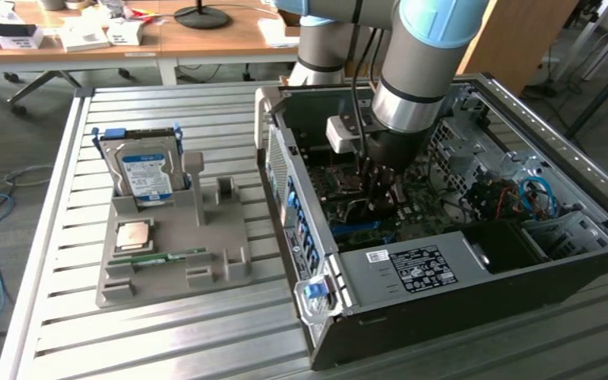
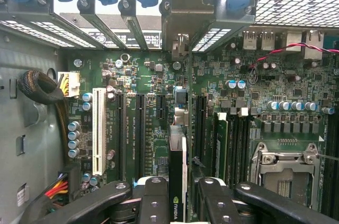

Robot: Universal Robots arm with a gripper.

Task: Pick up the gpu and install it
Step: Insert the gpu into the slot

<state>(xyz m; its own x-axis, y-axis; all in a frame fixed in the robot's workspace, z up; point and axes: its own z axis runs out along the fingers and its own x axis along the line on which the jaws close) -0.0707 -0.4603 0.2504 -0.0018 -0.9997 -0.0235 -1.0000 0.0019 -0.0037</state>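
Observation:
The gpu (image 2: pixel 177 166) stands edge-on over the green motherboard (image 2: pixel 143 75), a logo on its near end. Its grey metal bracket (image 2: pixel 183 17) reaches the row of rear slot openings with blue clips. My gripper (image 2: pixel 177 203) is shut on the card, one black finger (image 2: pixel 153 197) on each side. In the exterior view the gripper (image 1: pixel 383 180) is deep inside the open computer case (image 1: pixel 442 277), over the motherboard's middle. Whether the card's edge sits in a slot is hidden.
Long black slots and a white slot (image 2: pixel 98 131) flank the card; a processor socket (image 2: pixel 286 171) and cable bundle (image 2: pixel 39 89) lie farther out. On the exterior view's left, a grey holder (image 1: pixel 214 265) carries a hard drive (image 1: pixel 146 174), a chip (image 1: pixel 135 235) and a memory stick (image 1: pixel 161 257).

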